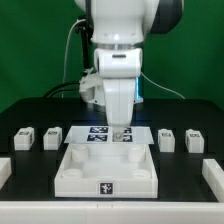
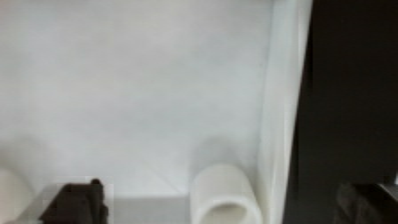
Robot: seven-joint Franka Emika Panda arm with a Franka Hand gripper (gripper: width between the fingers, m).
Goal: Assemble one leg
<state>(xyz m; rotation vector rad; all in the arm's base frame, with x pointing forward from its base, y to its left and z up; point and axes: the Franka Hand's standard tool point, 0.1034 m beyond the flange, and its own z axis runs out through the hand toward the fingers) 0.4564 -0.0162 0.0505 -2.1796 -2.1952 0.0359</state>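
Observation:
Several legs, small white blocks with tags, stand in a row on the table: two on the exterior view's left [image 1: 24, 137] [image 1: 52, 135] and two on the right [image 1: 167, 138] [image 1: 193, 137]. My gripper [image 1: 120, 132] points down between them, low over the back edge of the large white tray-like piece [image 1: 75, 172]. In the wrist view my gripper [image 2: 224, 202] is open, with dark fingertips [image 2: 75, 203] far apart. A white rounded stub [image 2: 228, 196] lies between them, touching neither. The gripper holds no leg.
The marker board [image 1: 98, 133] lies just behind the tray-like piece, partly hidden by the gripper. More white pieces show at the table's far left [image 1: 4, 170] and far right [image 1: 213, 176] edges. A black strip of table [image 2: 347, 90] runs beside the white surface.

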